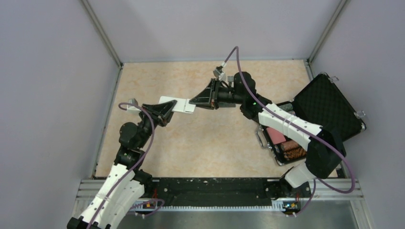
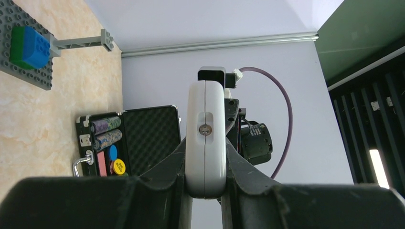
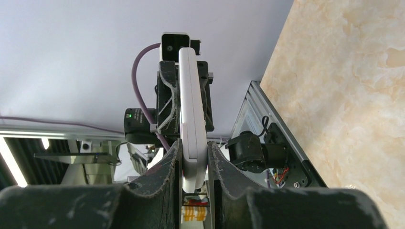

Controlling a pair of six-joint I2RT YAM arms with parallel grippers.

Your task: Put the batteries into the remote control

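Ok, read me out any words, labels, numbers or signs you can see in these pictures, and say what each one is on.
No text can be read in any view.
On the yellow chip in the case: a dark mark, too small to read.
On the black motor behind the remote: faint print, too blurred to read.
On the remote: none showing.

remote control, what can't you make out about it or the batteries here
Batteries: seen in no view; whether any sit inside the remote control cannot be told.
Its ends: top view, covered by the left gripper and right gripper.
Its button face: both wrist views show only narrow sides, and the top view shows only a plain white side.
Poker chip case: top view, partly hidden by the right arm.
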